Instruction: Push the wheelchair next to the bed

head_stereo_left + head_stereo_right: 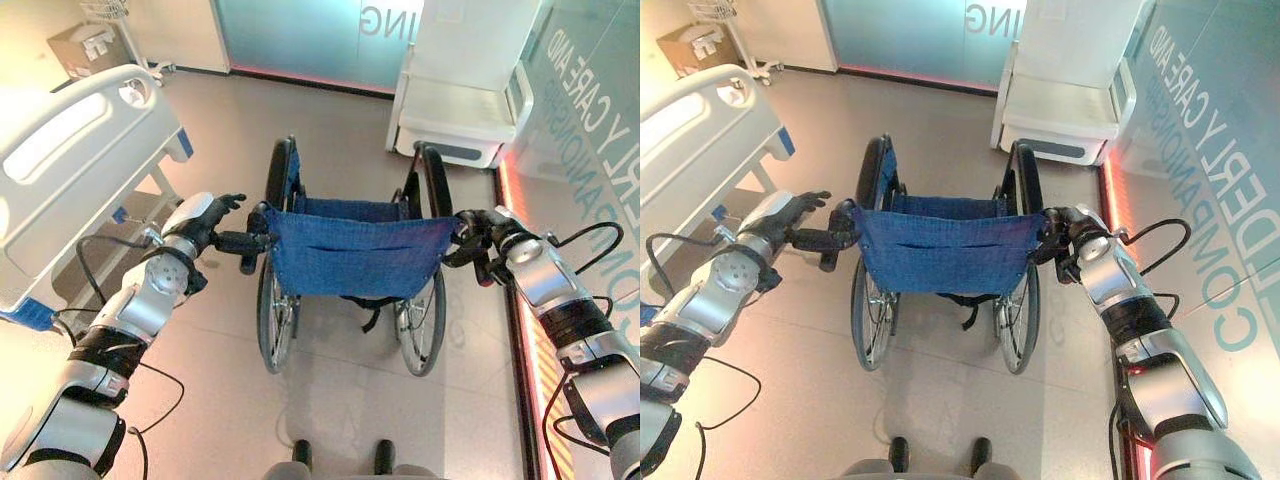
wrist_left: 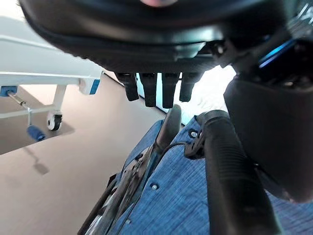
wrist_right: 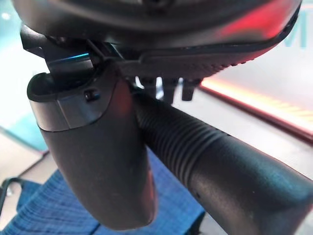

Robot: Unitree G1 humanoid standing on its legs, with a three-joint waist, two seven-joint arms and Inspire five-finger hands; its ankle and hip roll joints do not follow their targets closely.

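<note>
wheelchair (image 1: 350, 250) seen from behind, blue sling back facing the robot, standing on the open floor (image 1: 220, 420) with the bed (image 1: 70, 150) off to the robot's left — near, but clearly apart, with a strip of bare floor between the bed frame and the left wheel. left hand (image 1: 200, 222) sits at the left push handle (image 1: 245, 241): its fingers (image 2: 156, 90) look fairly straight and reach past the grip, which lies under the palm beside the thumb rather than in a closed fist. right hand (image 1: 480, 240) is on the right push handle (image 3: 205, 156), thumb and fingers still open at the ribbed grip. white cabinet-like unit (image 1: 460, 110) stands ahead against the glass wall. judged progress: both hands are at the handles but still open, so they have yet to close — the chair is not yet alongside the bed, and the push, with a swing to the left, appears to remain.
</note>
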